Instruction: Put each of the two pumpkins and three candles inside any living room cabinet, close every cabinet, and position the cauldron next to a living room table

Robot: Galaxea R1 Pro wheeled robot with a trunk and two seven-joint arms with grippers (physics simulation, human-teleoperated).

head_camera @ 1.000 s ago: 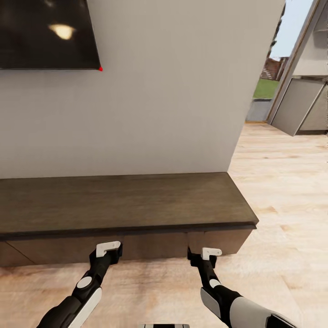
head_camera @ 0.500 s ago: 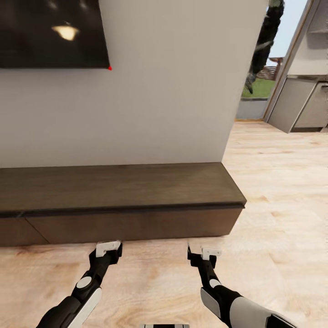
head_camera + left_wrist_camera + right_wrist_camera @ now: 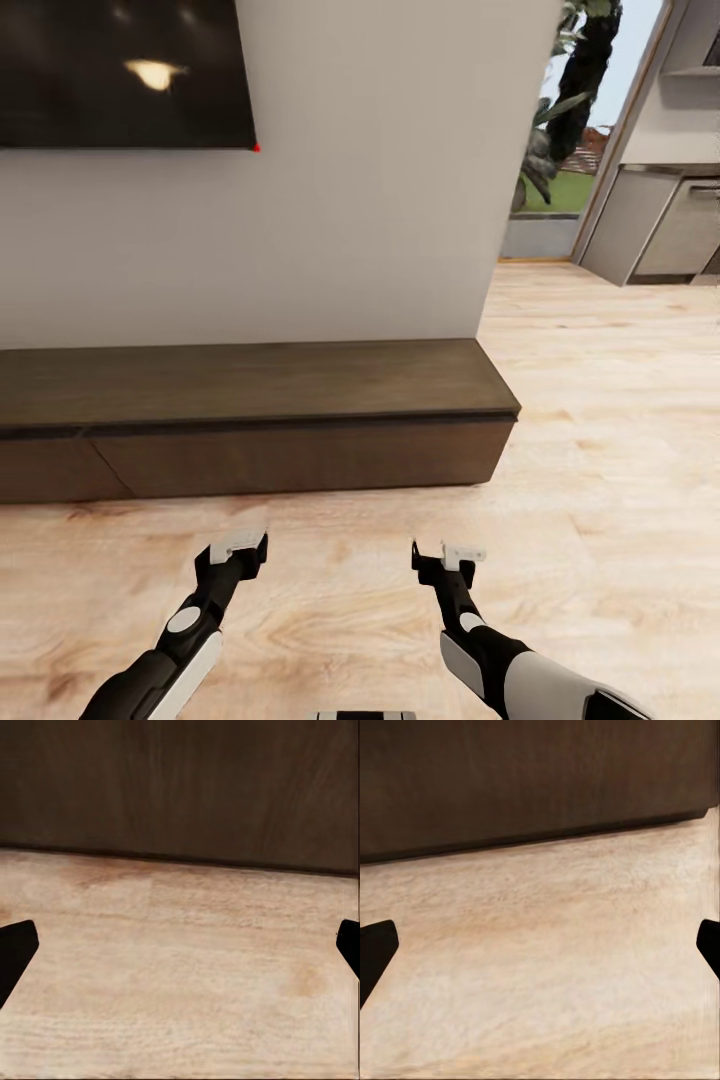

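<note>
- Cabinet now lies farther ahead of both grippers than a second ago; the robot has backed off, drawers shut.
- Left gripper and right gripper: spread wide, empty.

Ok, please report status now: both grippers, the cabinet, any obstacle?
Left gripper open, empty. Right gripper open, empty. Long dark brown wooden cabinet ahead, drawers shut. Bare floor between, nothing in the way.
</note>
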